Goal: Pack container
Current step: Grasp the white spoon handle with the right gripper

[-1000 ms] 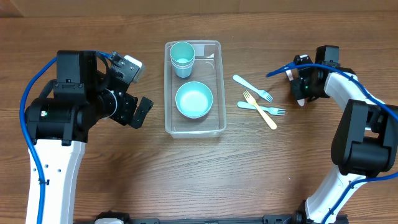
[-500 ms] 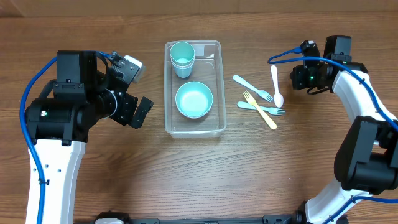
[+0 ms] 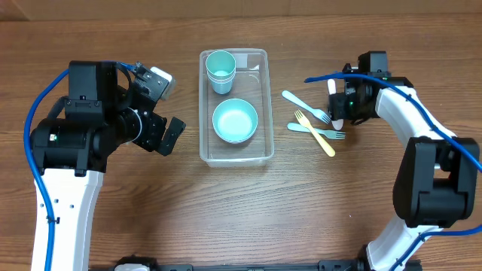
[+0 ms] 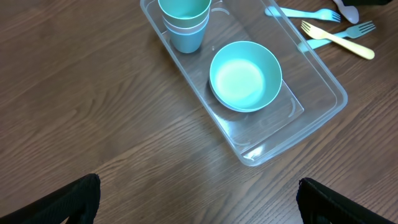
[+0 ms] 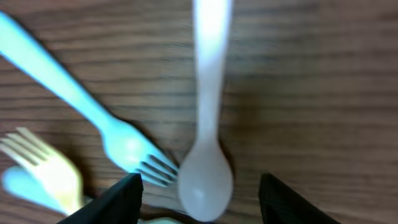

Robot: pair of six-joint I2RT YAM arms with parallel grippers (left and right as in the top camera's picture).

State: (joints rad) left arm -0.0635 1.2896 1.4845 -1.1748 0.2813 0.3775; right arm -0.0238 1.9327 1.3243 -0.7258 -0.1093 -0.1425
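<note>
Wooden table (image 3: 301, 211), overhead: brown; all the things lie on it.
Overhead, container (image 3: 254, 153): clear plastic, standing flat in the middle of the table between the two arms.
Overhead, bowl (image 3: 235, 120): light blue, inside the container, in the half nearer to the robot.
Overhead, cups (image 3: 221, 72): stacked upright inside the container, at its far end.
Overhead, blue fork (image 3: 301, 103): on the table to the right of the container, outside it.
Overhead, yellow fork (image 3: 320, 138): near the blue fork, lying across a second blue fork (image 3: 298, 127).
Overhead, spoon (image 3: 338, 119): white, just beside the prongs of the blue fork, partly hidden by the right claw (image 3: 340, 104).
Overhead, left claw (image 3: 167, 105): to the left of the container and apart from it, released, holding nothing.
Left wrist, container: in the upper middle, with bowl and cups inside; the forks lie past its far wall, at the top right.
Left wrist, fingers (image 4: 62, 202): two dark tips in the bottom corners, wide apart, with table wood between them.
Right wrist, spoon: blurred; it lies lengthwise between the two black fingers (image 5: 121, 199), rounded end toward the camera.
Right wrist, right claw: released; wood shows on each side of the spoon, and the fingers do not touch it.
Right wrist, forks: the blue fork's prongs are just beside the spoon's rounded end, but I cannot tell if they touch; yellow prongs are at the lower left.
</note>
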